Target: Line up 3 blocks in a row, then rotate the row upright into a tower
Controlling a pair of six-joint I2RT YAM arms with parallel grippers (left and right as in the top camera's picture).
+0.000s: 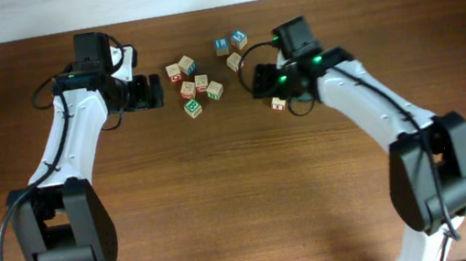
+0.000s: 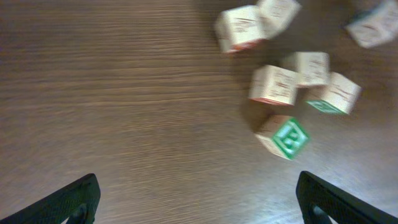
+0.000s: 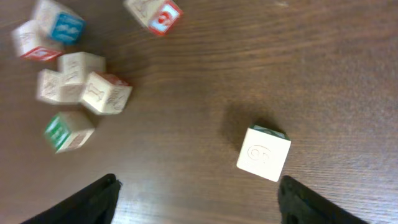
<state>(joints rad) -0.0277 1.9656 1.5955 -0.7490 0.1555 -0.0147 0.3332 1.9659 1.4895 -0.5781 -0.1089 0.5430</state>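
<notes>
I judge the step in hand to be turning the lone pale cube (image 3: 263,154). It sits flat on the wooden table (image 3: 186,106) just ahead of my right gripper (image 3: 198,186), offset toward one finger rather than centred.

To do it well, I would first line up so the cube lies midway between the fingers. Then I would come down so the pads meet two opposite side faces squarely and close gently. I would lift only enough to clear the wood, twist about the vertical, and set it down flat. A pinch across the corners would likely make it skid or spin out.

My right gripper stands wide, both dark fingers apart from the cube, touching and holding nothing. Farther off, well apart from this cube, lies the cluster of letter cubes (image 3: 102,93). A green-faced cube (image 3: 65,130) sits on its near edge and a blue-faced cube (image 3: 65,28) beyond, which is not mine to turn.

My left gripper (image 2: 196,190) is spread fully and empty over bare wood, with the green-faced cube a little ahead of it.
</notes>
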